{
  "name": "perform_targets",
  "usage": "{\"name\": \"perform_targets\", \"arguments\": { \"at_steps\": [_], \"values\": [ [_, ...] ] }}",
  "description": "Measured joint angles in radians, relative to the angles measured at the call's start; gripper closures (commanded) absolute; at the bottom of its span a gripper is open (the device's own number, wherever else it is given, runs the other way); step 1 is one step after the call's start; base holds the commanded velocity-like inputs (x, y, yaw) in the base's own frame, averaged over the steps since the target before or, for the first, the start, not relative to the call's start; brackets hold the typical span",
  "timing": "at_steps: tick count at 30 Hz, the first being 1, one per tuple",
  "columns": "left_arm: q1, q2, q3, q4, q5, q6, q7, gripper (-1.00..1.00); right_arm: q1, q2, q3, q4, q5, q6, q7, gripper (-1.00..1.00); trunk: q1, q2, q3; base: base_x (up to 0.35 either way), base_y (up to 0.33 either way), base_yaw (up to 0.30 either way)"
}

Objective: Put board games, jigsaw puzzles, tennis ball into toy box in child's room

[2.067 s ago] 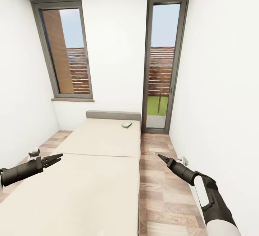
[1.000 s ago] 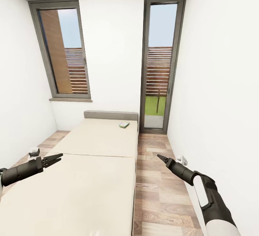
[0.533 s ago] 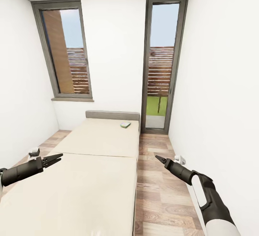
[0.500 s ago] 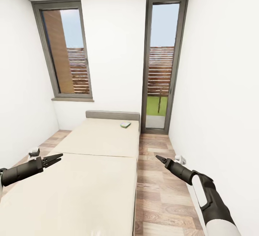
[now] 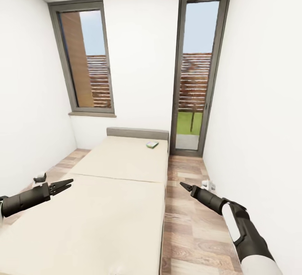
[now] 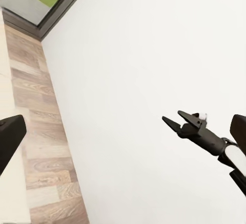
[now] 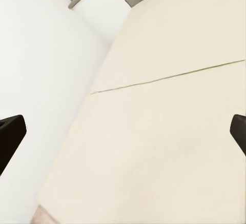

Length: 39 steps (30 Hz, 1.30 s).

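Note:
One white-and-green board game [image 5: 152,144] lies flat near the head of the bed [image 5: 117,191], close to the bed's right edge by the grey headboard [image 5: 137,132]. My left gripper [image 5: 69,181] hangs open over the bed's near left side, holding nothing. My right gripper [image 5: 182,184] is open and empty above the floor strip right of the bed; the left wrist view shows the right gripper [image 6: 172,117] against the white wall. The game is far ahead of both grippers. The table, toy box, jigsaw puzzles and tennis ball are out of view.
The room is narrow, with white walls close on both sides. A window [image 5: 86,65] and a tall glass door [image 5: 193,77] are in the far wall. Wood floor [image 5: 188,229] runs along the bed's right side. Small white parts of my arms show at left [image 5: 40,177] and right [image 5: 207,184].
The whole picture has shifted, so the camera moved: bed, window and door now sit further right. Both arms keep the same pose, and the board game stays on the bed.

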Motion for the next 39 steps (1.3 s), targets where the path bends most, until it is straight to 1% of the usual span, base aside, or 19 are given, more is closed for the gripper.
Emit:
{"name": "perform_targets", "arguments": {
  "at_steps": [4, 10, 12, 14, 15, 18, 21, 28, 33, 39],
  "values": [
    [0.0, 0.0, 0.0, 0.0, 0.0, 0.0, 0.0, -1.0, 0.0, -0.001, 0.028, 0.024, 0.002, -0.02, 0.001, -1.0, 0.0, 0.0, -0.003, 0.0, 0.0, 0.26],
    [0.0, 0.0, 0.0, 0.0, 0.0, 0.0, 0.0, -1.0, 0.0, -0.002, 0.039, 0.049, 0.004, -0.067, 0.001, -1.0, 0.0, 0.0, -0.006, 0.0, 0.0, 0.266],
    [0.0, 0.0, 0.0, 0.0, 0.0, 0.0, 0.0, -1.0, 0.0, -0.003, 0.04, 0.085, 0.012, -0.104, 0.001, -1.0, 0.0, 0.0, -0.008, 0.0, 0.0, 0.268],
    [0.0, 0.0, 0.0, 0.0, 0.0, 0.0, 0.0, -1.0, 0.0, -0.01, 0.04, 0.132, 0.024, -0.149, 0.005, -1.0, 0.0, 0.0, -0.009, 0.0, 0.0, 0.268],
    [0.0, 0.0, 0.0, 0.0, 0.0, 0.0, 0.0, -1.0, 0.0, -0.018, 0.04, 0.161, 0.031, -0.172, 0.008, -1.0, 0.0, 0.0, -0.009, 0.0, 0.0, 0.268],
    [0.0, 0.0, 0.0, 0.0, 0.001, 0.0, 0.0, -1.0, 0.0, -0.032, 0.041, 0.196, 0.037, -0.197, 0.011, -1.0, 0.0, 0.0, -0.011, 0.0, 0.0, 0.268],
    [0.0, 0.0, 0.0, 0.0, 0.001, 0.0, 0.0, -1.0, 0.0, -0.037, 0.041, 0.21, 0.04, -0.208, 0.014, -1.0, 0.0, 0.0, -0.013, 0.0, 0.0, 0.269],
    [0.0, 0.0, 0.0, 0.0, 0.001, 0.0, 0.0, -1.0, 0.0, -0.04, 0.043, 0.216, 0.041, -0.214, 0.018, -1.0, 0.0, 0.0, -0.017, 0.0, 0.0, 0.269],
    [0.0, 0.0, 0.0, 0.0, 0.002, 0.0, 0.0, -1.0, 0.0, -0.04, 0.043, 0.216, 0.042, -0.216, 0.042, -1.0, 0.0, 0.0, -0.02, 0.0, 0.0, 0.27],
    [0.0, 0.0, 0.0, 0.0, 0.002, 0.0, 0.0, -1.0, 0.0, -0.041, 0.044, 0.216, 0.042, -0.218, 0.055, -1.0, 0.0, 0.0, -0.022, 0.0, 0.0, 0.273]
  ]
}}
